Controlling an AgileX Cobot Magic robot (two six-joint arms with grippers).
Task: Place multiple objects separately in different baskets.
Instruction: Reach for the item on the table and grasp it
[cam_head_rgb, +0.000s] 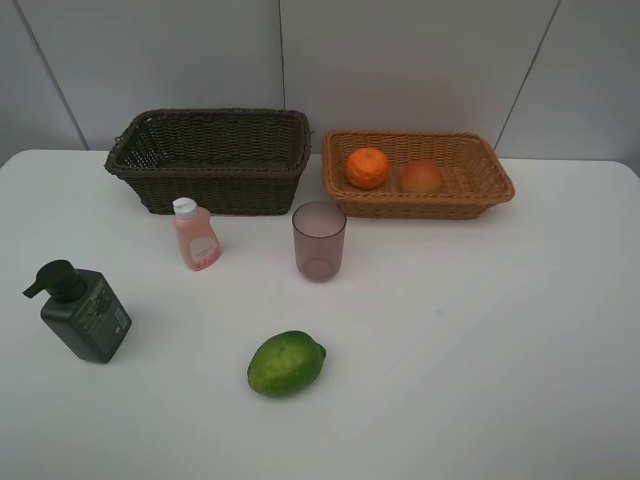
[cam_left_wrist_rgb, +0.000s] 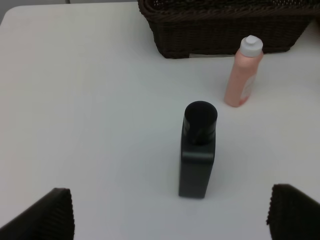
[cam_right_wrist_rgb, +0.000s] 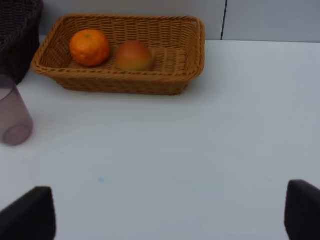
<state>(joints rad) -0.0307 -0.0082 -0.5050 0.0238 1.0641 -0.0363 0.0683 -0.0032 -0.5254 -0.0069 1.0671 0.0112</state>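
Standing upright at the near left of the table, the dark green pump bottle (cam_head_rgb: 85, 315) lies straight ahead of the left gripper (cam_left_wrist_rgb: 172, 220), centred between its wide-spread jaws and untouched. Its long axis is vertical. The dark brown basket (cam_head_rgb: 220, 185) waits farther back, past the pink bottle (cam_head_rgb: 196, 238). The right gripper (cam_right_wrist_rgb: 170, 215), likewise released and empty, faces the tan basket (cam_right_wrist_rgb: 120, 82) far right, so the left arm looks nearer.

Under your left claw (cam_left_wrist_rgb: 167, 217) and right claw (cam_right_wrist_rgb: 170, 215) you've a plain white table (cam_head_rgb: 500, 340) — evenly lit. Beyond them, past its far edge, stands a pale grey panelled wall (cam_head_rgb: 400, 60).
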